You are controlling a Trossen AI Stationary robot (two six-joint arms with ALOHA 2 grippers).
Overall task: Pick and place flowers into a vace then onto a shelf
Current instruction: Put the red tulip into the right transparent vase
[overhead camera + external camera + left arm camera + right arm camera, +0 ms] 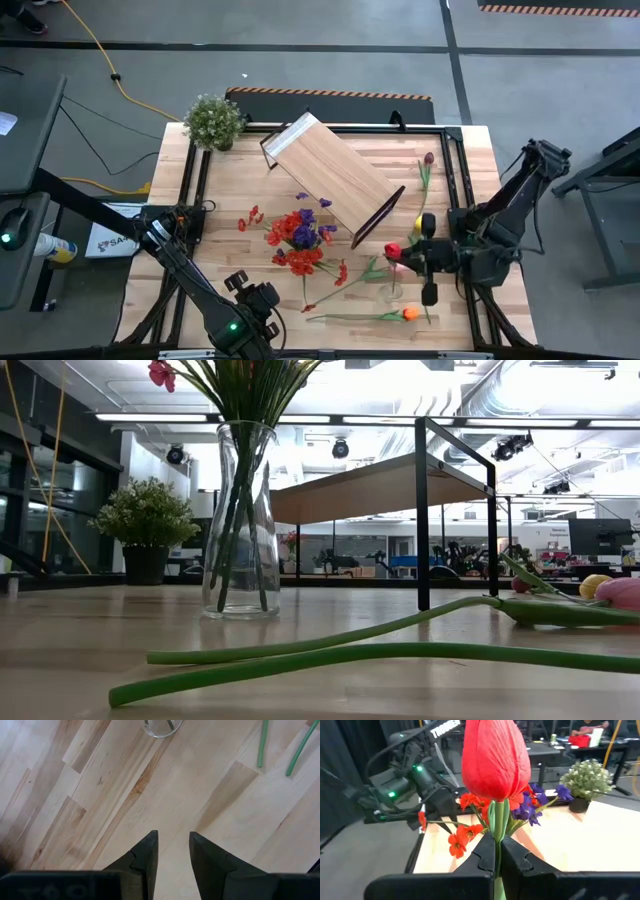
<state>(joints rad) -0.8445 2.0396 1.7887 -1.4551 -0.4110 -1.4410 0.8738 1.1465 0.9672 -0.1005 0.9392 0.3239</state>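
text: "TROSSEN" partly readable | on: left arm (420,775)

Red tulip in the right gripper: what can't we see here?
- Red tulip: lower stem hidden behind right gripper, right wrist view.
- Vase: blooms cut off by the top edge, low view.
- Left gripper: open over bare table; vase base cut off, left wrist view.

left tool (173,850): parted, low | right tool (496,851): clamped, raised
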